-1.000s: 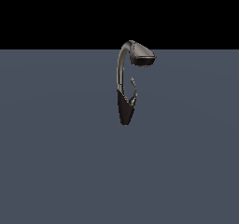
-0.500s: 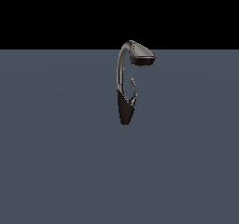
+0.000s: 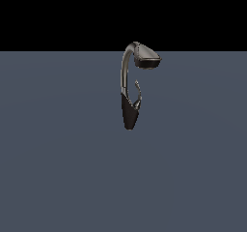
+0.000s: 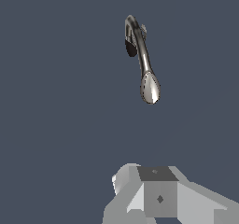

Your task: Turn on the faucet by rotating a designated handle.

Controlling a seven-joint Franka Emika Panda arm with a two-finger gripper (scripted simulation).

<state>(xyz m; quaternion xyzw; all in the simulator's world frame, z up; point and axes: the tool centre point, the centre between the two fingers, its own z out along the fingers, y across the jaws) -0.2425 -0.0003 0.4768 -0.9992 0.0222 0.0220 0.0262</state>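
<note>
The faucet [image 3: 124,76] stands on a flat grey-blue surface in the exterior view, with a tapered black base, an arched grey neck and a wide spray head [image 3: 147,60]. Its handle [image 3: 139,92] is a thin lever rising from the base under the head. The wrist view looks down on the faucet [image 4: 141,52], its spray head [image 4: 150,87] and the handle's tip [image 4: 143,29]. White and grey parts of my gripper [image 4: 156,192] show at that picture's edge, well apart from the faucet. Its fingers are not clear enough to read. The arm is absent from the exterior view.
A plain grey-blue floor [image 3: 58,168] spreads all around the faucet, with a black background [image 3: 58,13] beyond its far edge. No other objects show.
</note>
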